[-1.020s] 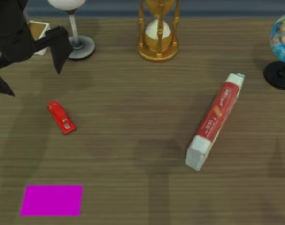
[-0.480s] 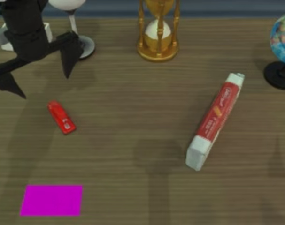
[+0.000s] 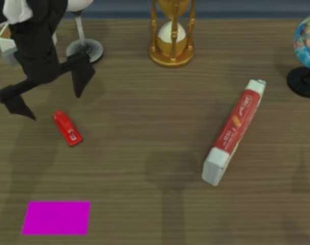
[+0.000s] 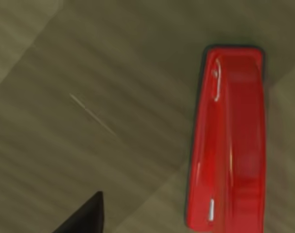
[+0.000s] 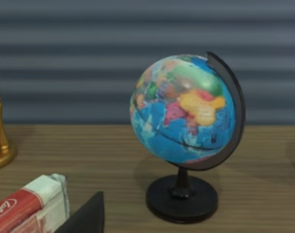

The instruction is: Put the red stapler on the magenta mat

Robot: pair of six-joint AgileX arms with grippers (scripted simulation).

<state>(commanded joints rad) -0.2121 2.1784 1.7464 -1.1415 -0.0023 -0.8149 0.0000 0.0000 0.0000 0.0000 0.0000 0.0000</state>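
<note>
Magenta flat rectangular mat (image 3: 56,218) lies nearest, untouched on the bench. Beyond it, the small glossy red stapler (image 3: 67,128) hasn't moved. Left claw (image 3: 50,99) has descended toward it, fingers spread wide, holding nothing.

Glossy red stapler (image 3: 67,128), plain magenta mat (image 3: 56,218), red-and-white box (image 3: 234,130), seemingly golden hourglass (image 3: 172,34).

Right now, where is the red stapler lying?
In the top view the red stapler lies on the table's left side, just below the open left gripper, above the magenta mat.
</note>
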